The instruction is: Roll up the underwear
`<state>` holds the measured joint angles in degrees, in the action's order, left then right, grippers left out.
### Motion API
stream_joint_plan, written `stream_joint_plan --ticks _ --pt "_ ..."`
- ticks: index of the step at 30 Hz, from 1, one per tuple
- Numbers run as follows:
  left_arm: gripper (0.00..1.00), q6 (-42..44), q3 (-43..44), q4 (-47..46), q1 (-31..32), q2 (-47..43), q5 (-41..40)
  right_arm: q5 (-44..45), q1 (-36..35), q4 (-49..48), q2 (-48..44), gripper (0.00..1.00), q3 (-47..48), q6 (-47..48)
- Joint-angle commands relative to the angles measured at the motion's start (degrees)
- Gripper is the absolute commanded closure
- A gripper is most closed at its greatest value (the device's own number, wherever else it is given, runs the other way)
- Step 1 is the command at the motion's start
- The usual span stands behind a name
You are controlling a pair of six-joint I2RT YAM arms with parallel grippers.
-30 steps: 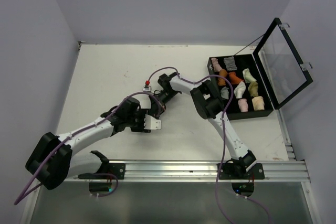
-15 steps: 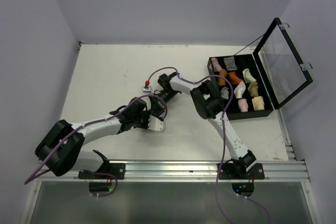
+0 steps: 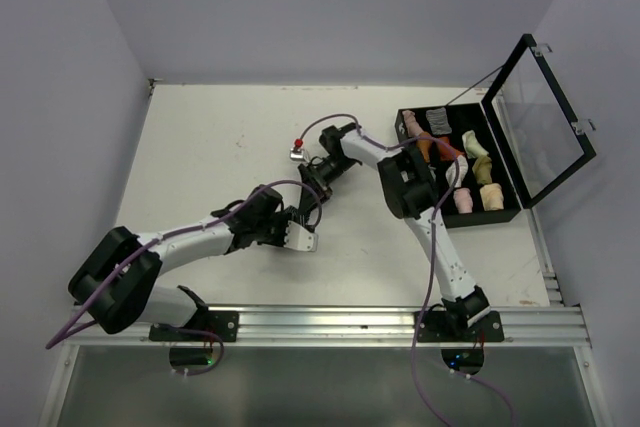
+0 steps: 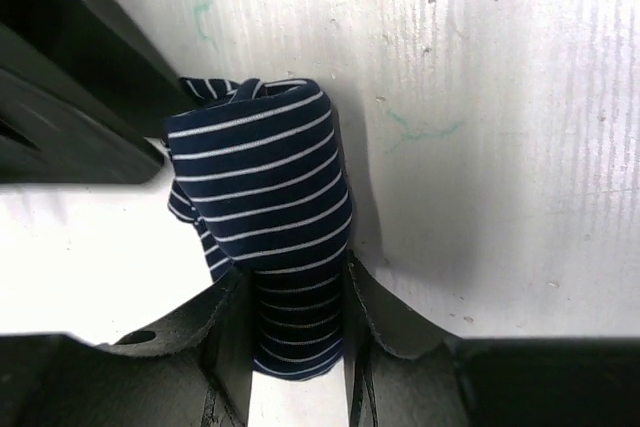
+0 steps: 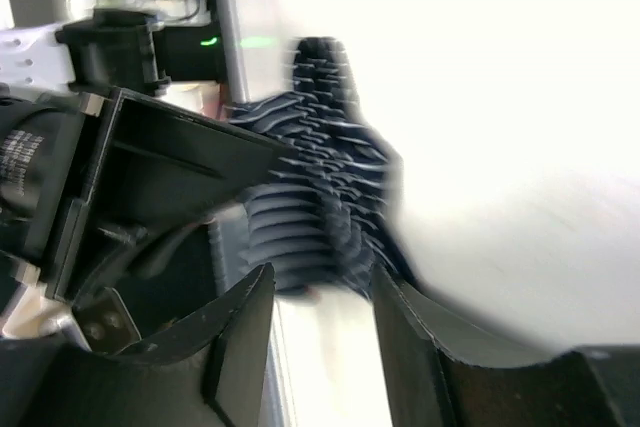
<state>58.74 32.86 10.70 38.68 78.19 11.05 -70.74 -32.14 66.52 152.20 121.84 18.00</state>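
The underwear (image 4: 265, 212) is a tight navy roll with thin white stripes, lying on the white table. My left gripper (image 4: 296, 319) is shut on its near end, one finger pressed to each side. In the top view the left gripper (image 3: 299, 230) is at the table's middle, and the roll is mostly hidden under it. My right gripper (image 3: 319, 184) is just behind it, open. In the blurred right wrist view the roll (image 5: 315, 197) lies just beyond the open right gripper (image 5: 322, 297), with nothing between its fingers.
An open black case (image 3: 508, 209) with a clear lid (image 3: 547, 117) stands at the right. Its compartments hold several rolled garments (image 3: 470, 142). A metal rail (image 3: 350, 325) runs along the near edge. Purple cables (image 3: 330, 119) loop over the arms.
My right gripper has drawn back from the roll, up and to the right. My left arm lowered and has just closed on the roll.
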Motion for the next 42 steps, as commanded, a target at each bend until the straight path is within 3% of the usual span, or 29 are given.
stream_joint_plan --ticks 1,8,13,20,28,33,36,42 --pt "1.00 -1.78 -2.63 18.65 0.52 2.40 3.01 19.75 7.88 -9.56 -2.77 0.51 1.47 1.95" --pt "1.00 -4.16 4.22 25.50 0.44 6.34 6.79 24.68 10.52 -9.22 -13.91 0.50 0.42 7.83" --pt "1.00 -6.00 15.27 36.22 -1.84 14.43 14.52 28.28 11.13 -10.79 -26.49 0.49 -10.20 14.60" --pt "1.00 -4.87 32.86 47.73 -10.71 30.84 21.37 30.05 11.22 -15.36 -41.97 0.49 -25.41 15.49" --pt "0.98 0.31 54.57 61.89 -16.52 52.11 24.63 29.34 10.08 -23.00 -57.26 0.53 -40.53 16.54" --pt "0.96 0.50 62.40 64.89 -18.55 59.09 24.90 36.10 -0.89 -30.21 -63.42 0.53 -50.19 21.10" --pt "0.95 0.85 62.59 64.71 -18.72 60.06 24.81 42.76 -8.18 -44.40 -66.15 0.52 -57.40 22.69" --pt "0.88 0.23 60.04 62.16 -18.81 58.22 25.60 44.11 -15.31 -62.44 -63.44 0.50 -64.71 23.92"
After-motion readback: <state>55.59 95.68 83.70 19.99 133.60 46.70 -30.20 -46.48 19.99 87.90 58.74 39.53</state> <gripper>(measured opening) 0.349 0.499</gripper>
